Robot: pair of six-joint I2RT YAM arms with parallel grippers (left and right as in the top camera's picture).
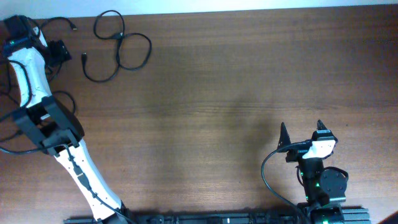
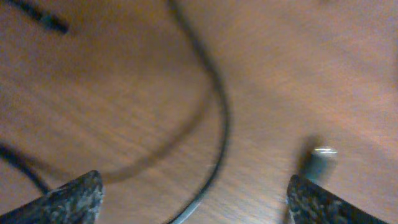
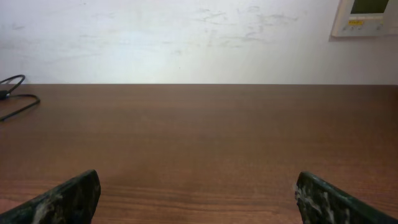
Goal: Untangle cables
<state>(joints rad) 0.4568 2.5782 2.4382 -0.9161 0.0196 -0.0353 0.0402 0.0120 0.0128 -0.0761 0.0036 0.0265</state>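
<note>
The cables lie as thin black loose loops (image 1: 118, 38) at the table's far left corner, with a plug end (image 1: 84, 58) at their left side. Another thin strand with a plug (image 1: 73, 27) lies behind the left arm. My left gripper (image 1: 61, 51) is open, low over the table just left of the loops. In the left wrist view a blurred curved cable (image 2: 221, 124) runs between the open fingers (image 2: 196, 205), and a small plug (image 2: 320, 157) lies by the right finger. My right gripper (image 1: 301, 129) is open and empty at the front right, and its wrist view (image 3: 198, 198) shows bare table between the fingers.
The wooden table's far edge (image 1: 249, 12) runs just behind the loops. Thicker black arm wires (image 1: 9, 118) hang at the left edge. The right wrist view shows a cable loop (image 3: 15, 93) far left and a white wall behind.
</note>
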